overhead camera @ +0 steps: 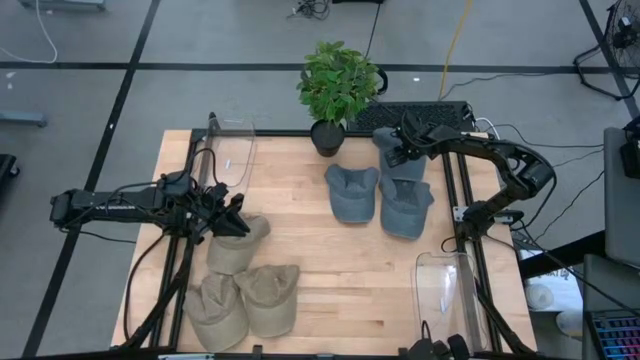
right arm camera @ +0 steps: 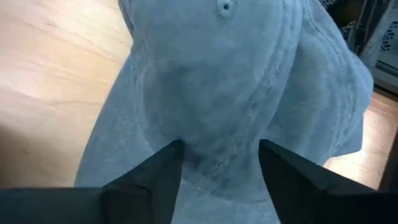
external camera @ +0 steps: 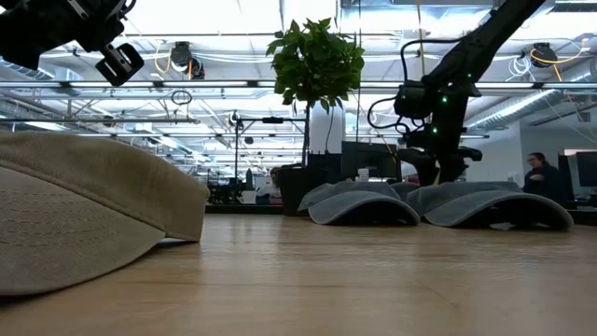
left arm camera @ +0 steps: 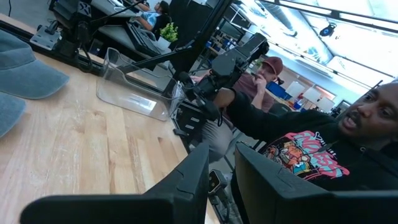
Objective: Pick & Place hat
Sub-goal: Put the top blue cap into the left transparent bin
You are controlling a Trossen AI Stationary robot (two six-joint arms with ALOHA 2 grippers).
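Observation:
Three blue-grey hats lie at the table's far right: one, one and the farthest. My right gripper slants down onto the farthest hat's crown and is closing on its cloth. Three beige hats rest on the near left. My left gripper hovers above the beige ones, pointing level. Its fingers stand a narrow gap apart with nothing between them. My right gripper holds its two fingers apart at the farthest blue-grey hat's crown, not yet pinching it. It comes slanting down from above. The cloth creases beside the fingertips. The hat lies on the table against its neighbour; one layer or several, I cannot tell.
A potted plant stands at the far edge, beside the blue-grey hats. Clear plastic stands sit at the far left and the near right. The bare wooden middle lies between the two hat groups. People sit beyond the table's edge.

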